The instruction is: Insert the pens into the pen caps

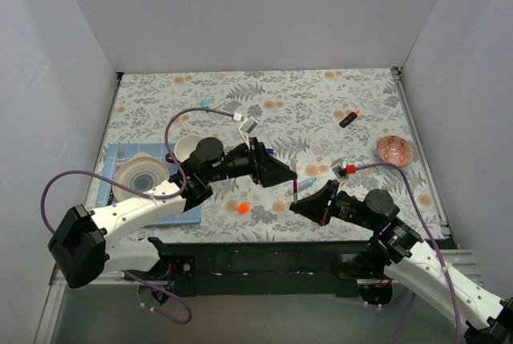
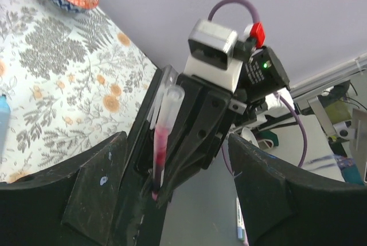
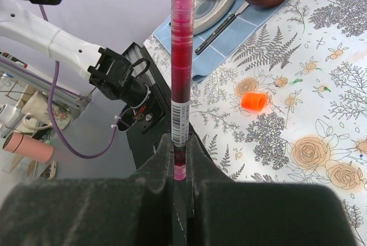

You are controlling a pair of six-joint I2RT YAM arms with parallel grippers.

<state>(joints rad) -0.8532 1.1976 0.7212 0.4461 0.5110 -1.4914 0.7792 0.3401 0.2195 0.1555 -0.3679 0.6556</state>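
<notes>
So R pincer [image 3: 181, 153] clamped on pink pen [image 3: 182, 45] at lower end, L pincer [image 2: 175, 143] apart, flanking pen top.

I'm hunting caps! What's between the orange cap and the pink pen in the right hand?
Only bare flowery tablecloth lies between the orange cap and the pink pen, seen in the right wrist view.

Open counter [image 1: 304, 91] runs along the upper middle of the top view, so I can pass there. At centre my left tool [image 1: 287, 176], spread wide, nearly meets my right tool [image 1: 298, 203], whose pinched pen [image 1: 296, 190] stands between them. Plate [image 1: 143, 177] and cup [image 1: 187, 147] block the left; a bowl [image 1: 395, 150] crowds the right edge.
</notes>
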